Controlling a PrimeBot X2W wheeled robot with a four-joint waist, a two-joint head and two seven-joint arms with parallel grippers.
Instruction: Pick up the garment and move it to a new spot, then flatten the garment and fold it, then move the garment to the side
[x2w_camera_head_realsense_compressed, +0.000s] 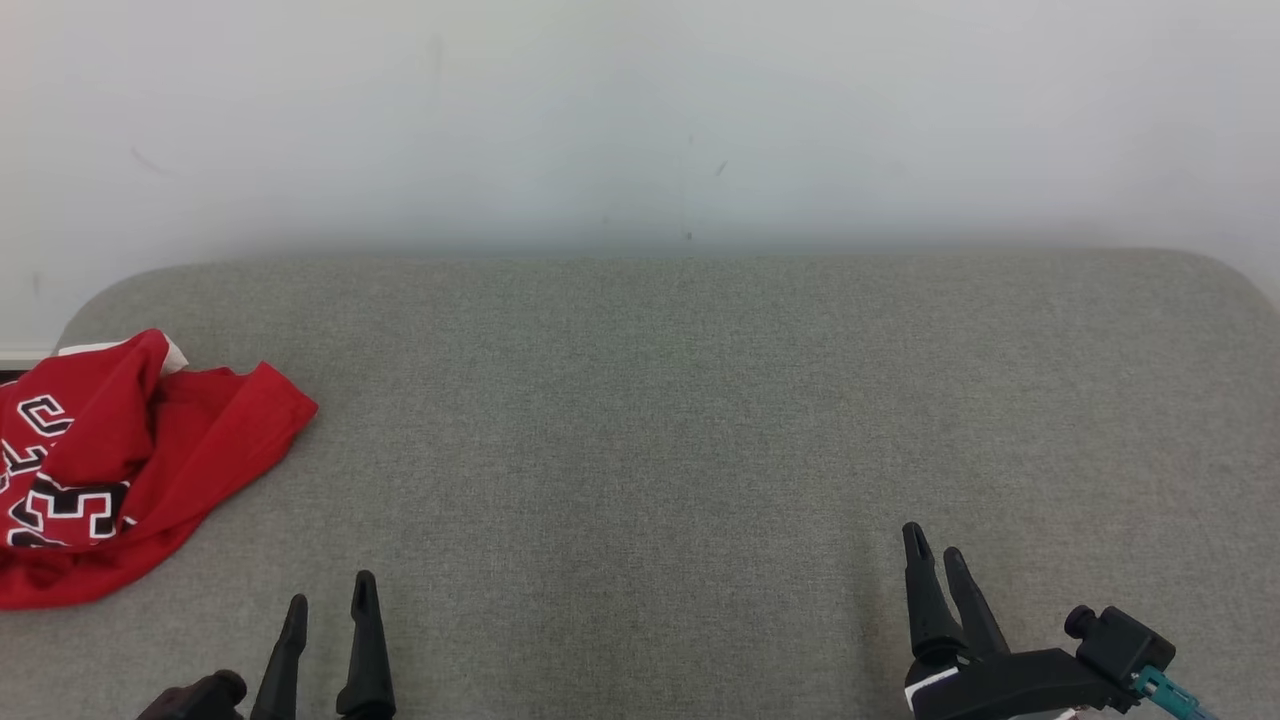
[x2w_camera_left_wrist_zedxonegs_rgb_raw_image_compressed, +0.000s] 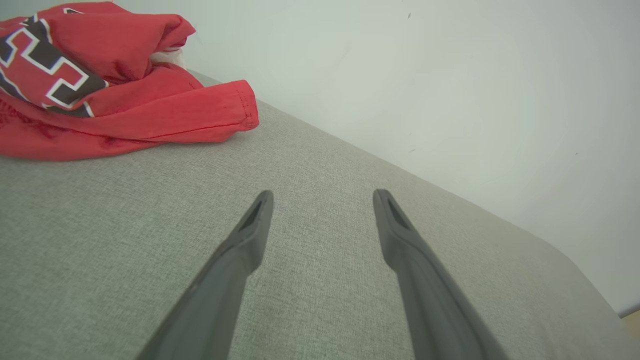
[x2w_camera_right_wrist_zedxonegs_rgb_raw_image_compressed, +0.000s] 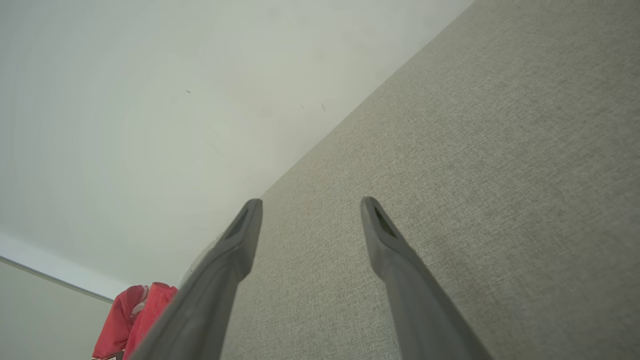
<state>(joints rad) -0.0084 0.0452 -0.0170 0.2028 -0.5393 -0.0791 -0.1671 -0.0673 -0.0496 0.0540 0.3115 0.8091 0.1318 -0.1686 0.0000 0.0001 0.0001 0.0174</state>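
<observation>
The garment (x2w_camera_head_realsense_compressed: 120, 460) is a red jersey with black and white lettering, lying crumpled at the far left edge of the grey fabric surface (x2w_camera_head_realsense_compressed: 660, 420). The left wrist view has the garment (x2w_camera_left_wrist_zedxonegs_rgb_raw_image_compressed: 100, 90) at its upper left, well beyond the fingers. My left gripper (x2w_camera_head_realsense_compressed: 330, 595) stands open near the front edge, to the right of the garment and apart from it, with nothing between its fingers (x2w_camera_left_wrist_zedxonegs_rgb_raw_image_compressed: 250, 235). At the front right my right gripper (x2w_camera_head_realsense_compressed: 935, 545) is open and empty. A small piece of the garment (x2w_camera_right_wrist_zedxonegs_rgb_raw_image_compressed: 135, 320) shows far off in the right wrist view.
A pale wall (x2w_camera_head_realsense_compressed: 640, 120) rises directly behind the grey surface. The surface's rounded back corners show at the left (x2w_camera_head_realsense_compressed: 110, 290) and right (x2w_camera_head_realsense_compressed: 1230, 270). Bare grey fabric stretches between the garment and the right gripper.
</observation>
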